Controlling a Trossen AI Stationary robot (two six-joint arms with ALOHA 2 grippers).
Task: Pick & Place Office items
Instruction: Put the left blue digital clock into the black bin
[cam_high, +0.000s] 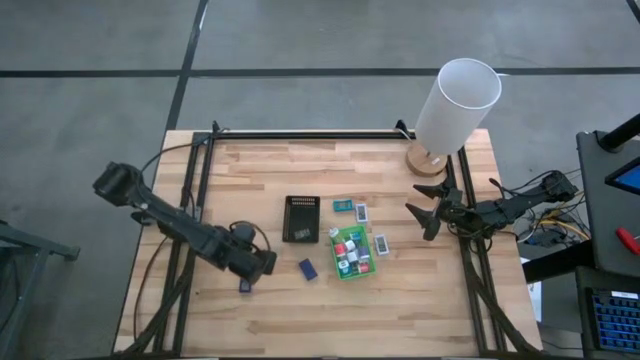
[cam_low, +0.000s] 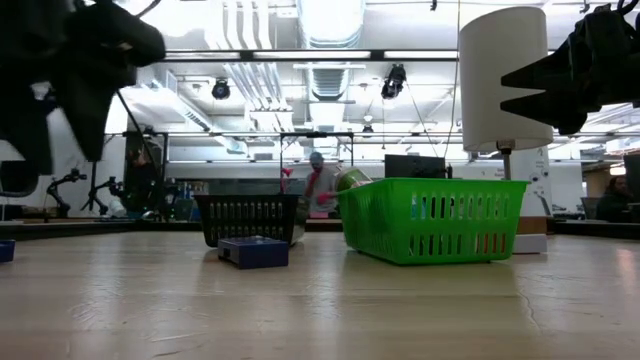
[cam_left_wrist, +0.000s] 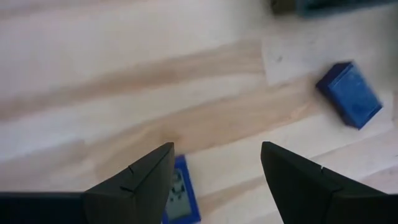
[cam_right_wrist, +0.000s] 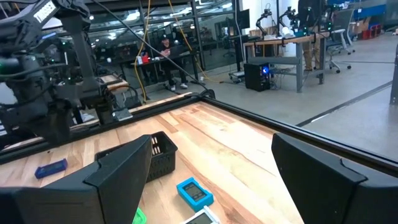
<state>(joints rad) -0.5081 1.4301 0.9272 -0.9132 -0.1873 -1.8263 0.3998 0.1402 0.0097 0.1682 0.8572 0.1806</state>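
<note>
Left gripper (cam_high: 243, 285) spread open above a small dark blue piece (cam_left_wrist: 180, 198) on the wooden table (cam_high: 270, 320).
Near to far — a second dark blue block (cam_high: 308, 268) lies apart from the first; beyond it, the green tray (cam_high: 349, 251) holds assorted pieces, beside the black ribbed tray (cam_high: 300, 219); white packets (cam_high: 380, 244) and a teal piece (cam_high: 342, 206) lie just outside; the right gripper (cam_high: 422, 221), jaws wide, holds nothing near the lamp (cam_high: 455, 105).

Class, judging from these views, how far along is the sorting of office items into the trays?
Done: several items lie in the green tray. In hand: nothing; the left gripper is open above a blue item. Left: that item, another blue block, and the pieces around the tray. The right gripper waits open.
</note>
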